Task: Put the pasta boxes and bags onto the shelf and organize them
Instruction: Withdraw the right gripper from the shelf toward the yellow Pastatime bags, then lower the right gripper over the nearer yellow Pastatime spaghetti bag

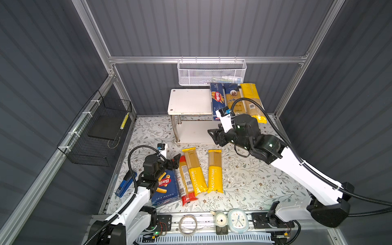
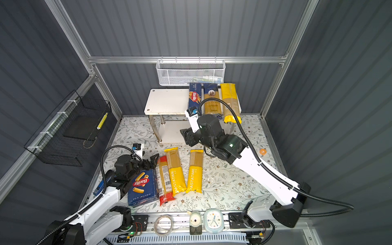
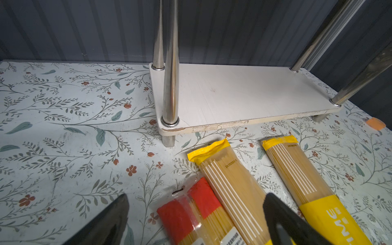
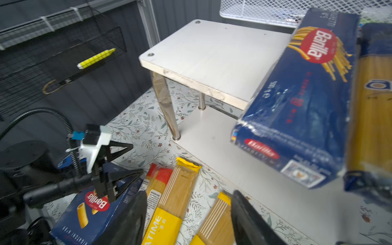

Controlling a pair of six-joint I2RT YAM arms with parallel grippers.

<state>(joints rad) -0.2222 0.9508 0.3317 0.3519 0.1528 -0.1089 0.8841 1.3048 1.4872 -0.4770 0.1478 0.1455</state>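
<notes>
The white two-tier shelf [image 1: 191, 101] stands at the back. The right part of its top board carries the long Barilla spaghetti box [image 1: 217, 99], the dark-blue ankara bag [image 1: 232, 95] and a yellow-ended bag [image 1: 252, 99], side by side and jutting over the front edge. On the table lie the wide rigatoni box [image 1: 166, 188], a red-ended bag [image 1: 186, 184] and two PASTATIME bags [image 1: 195, 171] [image 1: 214, 171]. My left gripper [image 1: 176, 162] hovers open over the far end of the red-ended bag [image 3: 176, 214]. My right gripper [image 1: 213, 137] is open and holds nothing, in front of the lower board [image 3: 244, 93].
A white mesh basket [image 1: 212, 72] hangs on the back rail above the shelf. A black wire basket [image 1: 99, 131] hangs on the left wall. A blue tool [image 1: 124, 184] lies at the table's left edge. A clock [image 1: 237, 220] and a tape ring [image 1: 187, 224] sit on the front rail.
</notes>
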